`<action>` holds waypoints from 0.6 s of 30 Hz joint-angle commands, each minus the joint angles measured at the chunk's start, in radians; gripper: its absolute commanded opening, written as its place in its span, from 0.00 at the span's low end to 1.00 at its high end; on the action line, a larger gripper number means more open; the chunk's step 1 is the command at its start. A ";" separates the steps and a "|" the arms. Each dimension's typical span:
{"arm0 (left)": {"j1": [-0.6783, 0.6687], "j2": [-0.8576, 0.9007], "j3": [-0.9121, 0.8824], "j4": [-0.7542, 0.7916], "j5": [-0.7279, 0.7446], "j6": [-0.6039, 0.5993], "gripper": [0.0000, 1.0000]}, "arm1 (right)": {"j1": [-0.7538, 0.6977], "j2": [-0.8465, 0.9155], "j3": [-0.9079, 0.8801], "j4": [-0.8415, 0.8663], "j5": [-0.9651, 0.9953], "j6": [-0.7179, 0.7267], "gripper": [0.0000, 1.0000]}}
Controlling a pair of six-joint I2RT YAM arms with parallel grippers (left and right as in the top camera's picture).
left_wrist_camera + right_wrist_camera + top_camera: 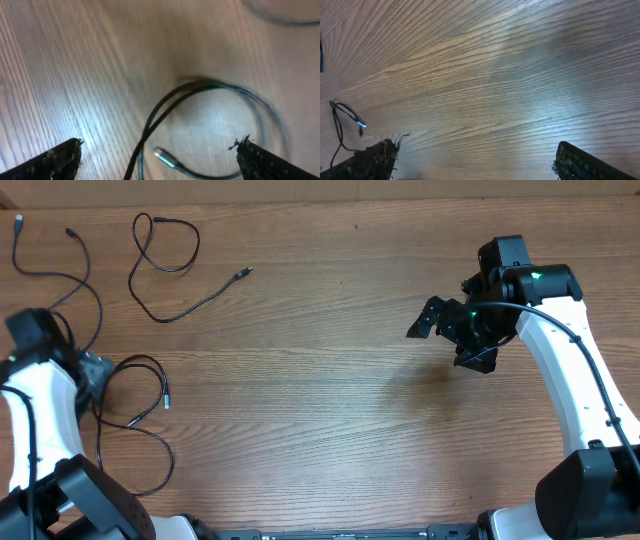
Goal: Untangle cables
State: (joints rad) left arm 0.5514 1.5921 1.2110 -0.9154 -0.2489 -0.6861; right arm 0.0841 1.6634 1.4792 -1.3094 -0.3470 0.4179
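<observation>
The untangling looks close to done. In the overhead view the three cables lie as separate runs on the left part of the table (330,420), and the step in hand appears to be setting down the nearest one. The left gripper (160,145) hangs low over that near cable (200,84) with its jaws spread wide and nothing between them. The cord's loop and its silvery plug (165,159) rest on the wood in the gap, touching neither finger. The far-left cable (16,245) winds down toward the left arm, and whether it crosses the near one under the arm is hidden. The top cable (205,296) lies apart from both, its plug pointing right. The right gripper (477,145) is just as wide open and empty, hovering over bare wood well away from all three. The next move probably calls for lifting the left arm straight clear without snagging the loop, then checking that hidden stretch — any overlap there would need one more pick and pull. The surface is light wood-grain laminate with soft glare patches; only a thin strip of the room shows beyond the table edge.
</observation>
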 commanded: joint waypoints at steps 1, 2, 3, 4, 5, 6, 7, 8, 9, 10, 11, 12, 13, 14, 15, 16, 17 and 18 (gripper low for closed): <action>-0.002 0.000 0.117 -0.057 0.084 0.059 0.99 | -0.001 -0.018 0.001 0.003 0.009 -0.004 1.00; -0.002 0.000 0.150 -0.083 0.113 0.060 1.00 | -0.001 -0.018 0.001 0.003 0.009 -0.004 1.00; -0.002 0.000 0.172 -0.101 0.142 0.064 1.00 | -0.001 -0.018 0.001 0.003 0.009 -0.004 1.00; -0.002 0.000 0.198 -0.122 0.187 0.079 1.00 | -0.001 -0.018 0.001 0.003 0.009 -0.004 1.00; -0.002 0.000 0.222 -0.139 0.253 0.108 0.99 | -0.001 -0.018 0.001 0.003 0.009 -0.004 1.00; -0.002 0.000 0.236 -0.149 0.304 0.135 1.00 | -0.001 -0.018 0.001 0.003 0.009 -0.004 1.00; -0.003 0.000 0.250 -0.164 0.363 0.167 0.99 | -0.001 -0.018 0.001 0.003 0.009 -0.004 1.00; -0.005 0.000 0.261 -0.192 0.415 0.189 1.00 | -0.001 -0.018 0.001 0.003 0.009 -0.004 1.00; -0.007 -0.001 0.264 -0.215 0.424 0.188 0.99 | -0.001 -0.018 0.001 0.003 0.009 -0.004 1.00; -0.009 -0.001 0.264 -0.247 0.422 0.171 1.00 | -0.001 -0.018 0.001 0.003 0.009 -0.004 1.00; -0.009 -0.001 0.264 -0.282 0.410 0.148 1.00 | -0.001 -0.018 0.001 0.003 0.009 -0.004 1.00; -0.009 -0.001 0.263 -0.314 0.388 0.119 1.00 | -0.001 -0.018 0.001 0.003 0.009 -0.004 1.00; -0.009 -0.001 0.263 -0.341 0.362 0.086 1.00 | -0.001 -0.018 0.001 0.003 0.009 -0.004 1.00; -0.009 -0.002 0.264 -0.365 0.341 0.056 1.00 | -0.001 -0.018 0.001 0.003 0.009 -0.004 1.00; -0.009 -0.002 0.264 -0.380 0.336 0.044 0.99 | -0.001 -0.018 0.001 0.003 0.009 -0.004 1.00; -0.009 -0.002 0.264 -0.403 0.338 0.031 1.00 | -0.001 -0.018 0.001 0.003 0.009 -0.004 1.00; -0.010 -0.002 0.263 -0.414 0.336 0.032 1.00 | -0.001 -0.018 0.001 0.003 0.009 -0.004 1.00; -0.012 -0.002 0.261 -0.420 0.329 0.032 1.00 | -0.001 -0.018 0.001 0.003 0.009 -0.004 1.00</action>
State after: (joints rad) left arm 0.5476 1.5921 1.4578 -1.3128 0.0868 -0.6109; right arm 0.0841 1.6630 1.4792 -1.3094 -0.3473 0.4183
